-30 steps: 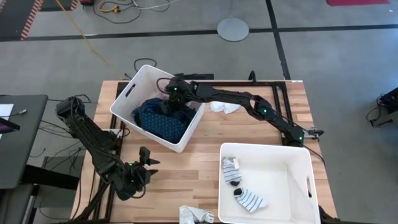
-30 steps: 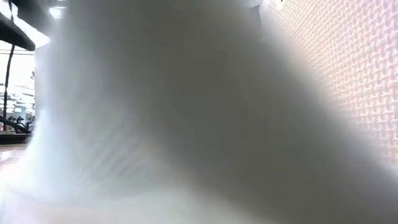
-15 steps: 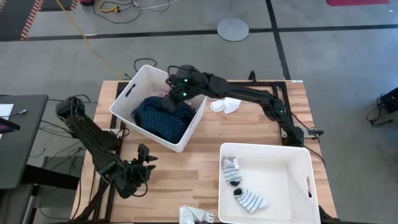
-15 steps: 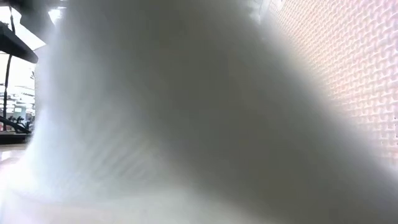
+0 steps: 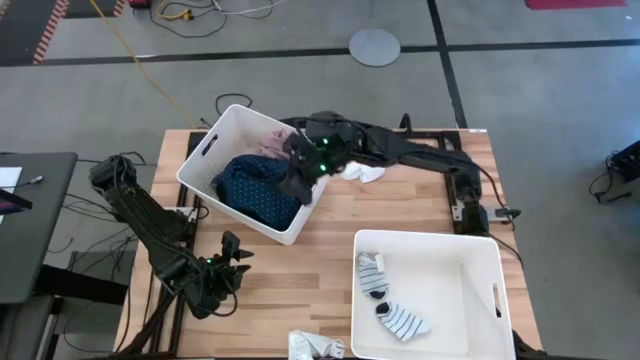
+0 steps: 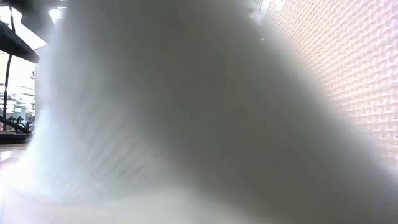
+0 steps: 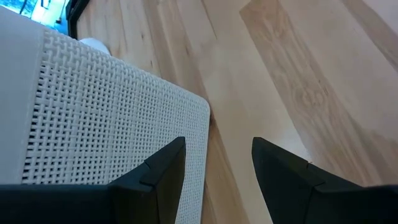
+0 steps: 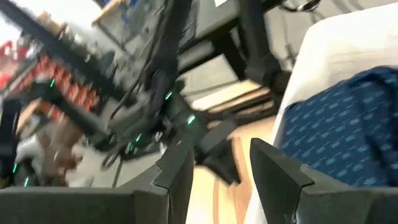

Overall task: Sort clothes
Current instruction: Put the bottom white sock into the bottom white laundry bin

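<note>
2 white bins on the wooden table (image 5: pixel 330 240): the far-left bin (image 5: pixel 205 160) holds the navy dotted garment (image 5: pixel 255 190) w/ a bit of pink garment (image 5: pixel 272 140) behind it, the near-right bin (image 5: pixel 470 260) holds 2 socks (image 5: pixel 385 295), striped and grey. Right gripper (image 5: pixel 297 185) is over the far-left bin's right edge, fingers spread, nothing between them. 1 white sock (image 5: pixel 362 172) lies on the table just right of that bin, another white piece (image 5: pixel 315 346) at the near edge. Left gripper (image 5: pixel 240 258) waits low by the table's near-left, fingers parted & empty, beside the far-left bin's mesh wall (image 7: pixel 112 118). Low view is blocked by white fabric up close
</note>
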{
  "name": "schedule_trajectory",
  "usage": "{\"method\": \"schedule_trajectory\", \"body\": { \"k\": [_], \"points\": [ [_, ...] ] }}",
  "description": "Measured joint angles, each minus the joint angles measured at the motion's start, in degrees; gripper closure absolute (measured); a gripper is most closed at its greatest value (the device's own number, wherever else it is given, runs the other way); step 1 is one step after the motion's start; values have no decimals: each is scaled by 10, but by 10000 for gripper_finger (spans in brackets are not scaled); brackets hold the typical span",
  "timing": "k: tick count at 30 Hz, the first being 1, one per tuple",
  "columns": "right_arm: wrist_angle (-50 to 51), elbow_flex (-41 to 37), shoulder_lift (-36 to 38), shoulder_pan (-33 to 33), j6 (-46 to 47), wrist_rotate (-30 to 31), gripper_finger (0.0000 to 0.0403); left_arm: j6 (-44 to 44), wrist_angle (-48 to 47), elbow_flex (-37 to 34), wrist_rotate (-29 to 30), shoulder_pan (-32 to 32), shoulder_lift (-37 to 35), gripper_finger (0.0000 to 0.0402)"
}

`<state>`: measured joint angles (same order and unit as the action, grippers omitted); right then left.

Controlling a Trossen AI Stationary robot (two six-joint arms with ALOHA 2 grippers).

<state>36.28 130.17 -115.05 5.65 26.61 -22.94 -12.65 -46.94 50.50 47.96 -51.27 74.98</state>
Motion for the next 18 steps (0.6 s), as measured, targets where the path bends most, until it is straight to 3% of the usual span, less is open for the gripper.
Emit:
{"method": "schedule_trajectory", "body": {
  "k": [13, 18],
  "points": [
    [277, 0, 23, -98, -47, 9, 227, -5, 5, 0, 0, 0, 0, 221],
    [371, -11, 8, -133, -39, 52, 227, -40, 5, 0, 0, 0, 0, 221]
  ]
}}
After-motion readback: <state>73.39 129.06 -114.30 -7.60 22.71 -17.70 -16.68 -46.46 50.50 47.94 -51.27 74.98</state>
